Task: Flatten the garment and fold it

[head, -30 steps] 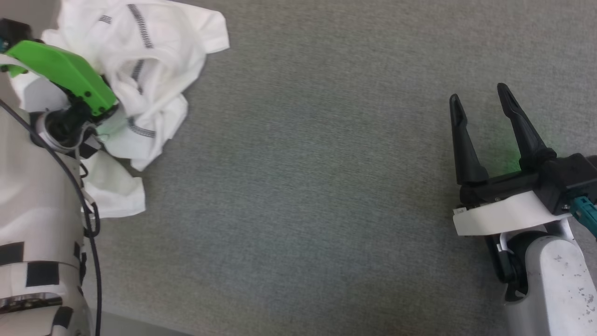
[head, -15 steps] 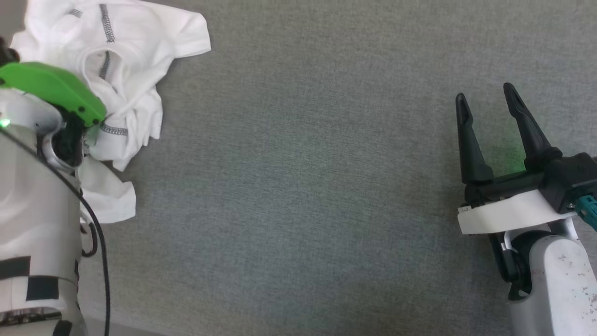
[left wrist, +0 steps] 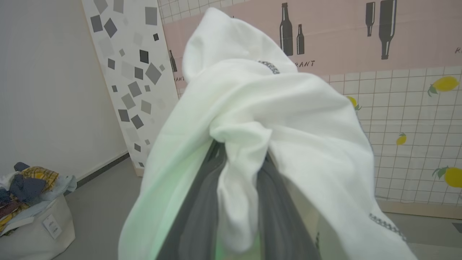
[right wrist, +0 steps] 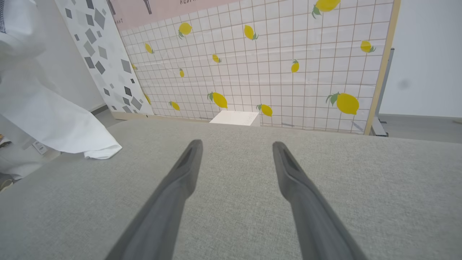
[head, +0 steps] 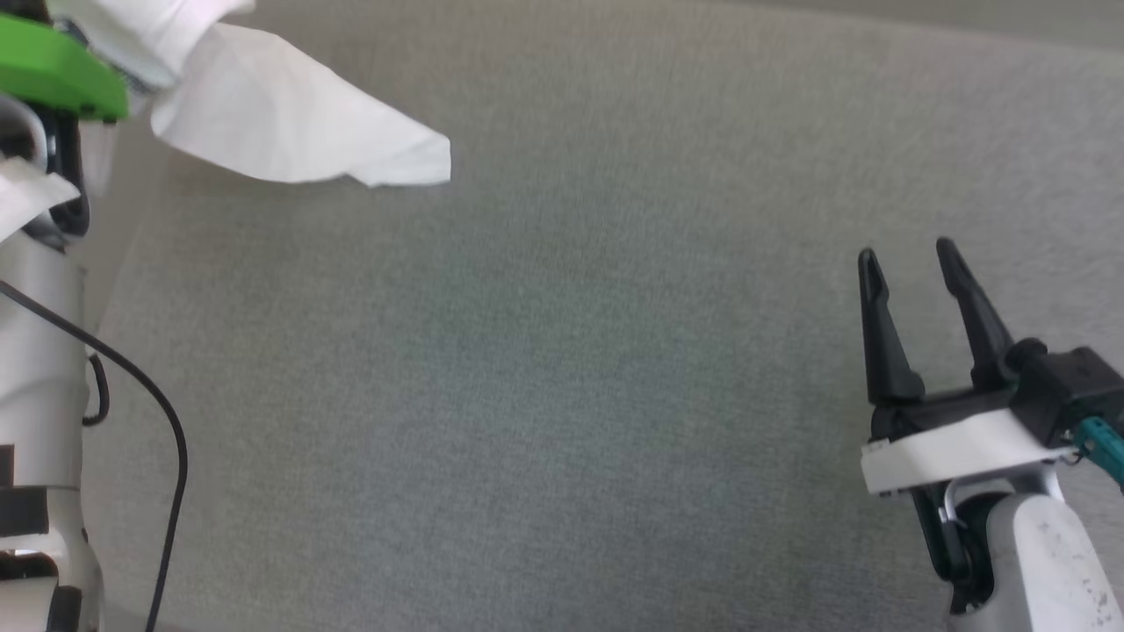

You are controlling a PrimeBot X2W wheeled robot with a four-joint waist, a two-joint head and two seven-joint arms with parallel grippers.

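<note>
White soft fabric garment with dark grey stitching [left wrist: 270, 108] is clamped, bunched, in the left pincer [left wrist: 240, 151], hanging at upper left of the head view above the grey cloth-covered surface [head: 562, 395]. The right pincer [head: 906, 250], lower right, gapes empty. Looks like the pick-up step; next, lay it mid-surface and spread it two-handed.

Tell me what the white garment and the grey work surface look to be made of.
The garment: soft matte white cloth, probably cotton knit; it bunches and drapes in folds. The work surface: grey textile covering, matte, with a fine woven grain.
</note>
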